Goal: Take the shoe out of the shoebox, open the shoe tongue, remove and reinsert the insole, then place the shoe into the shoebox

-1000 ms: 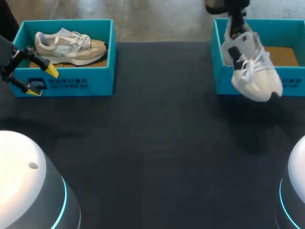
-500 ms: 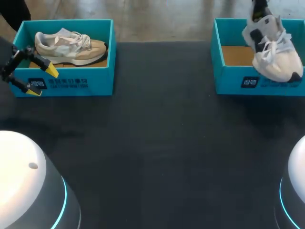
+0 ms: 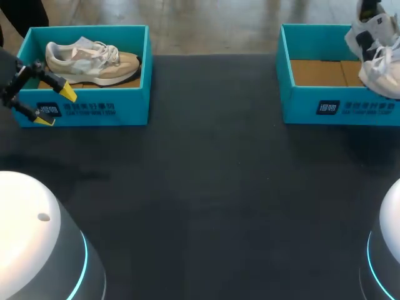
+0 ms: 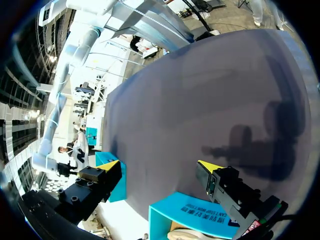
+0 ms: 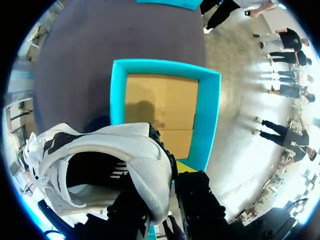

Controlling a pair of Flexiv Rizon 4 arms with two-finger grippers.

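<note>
White shoe [image 3: 378,53] hangs clenched in right end effector [image 5: 167,186] above labelled shoebox [image 3: 300,103]; left end effector [image 3: 55,107] released.

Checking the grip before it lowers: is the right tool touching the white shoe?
Touching. In the right wrist view, the right tool clamps the heel of the white shoe, with one finger on each side of the heel wall.

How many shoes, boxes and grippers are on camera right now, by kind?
Shoes: 2, beige shoe and white shoe
Boxes: 2, left box and right box
Grippers: 2, left gripper and right gripper
Total: 6
</note>
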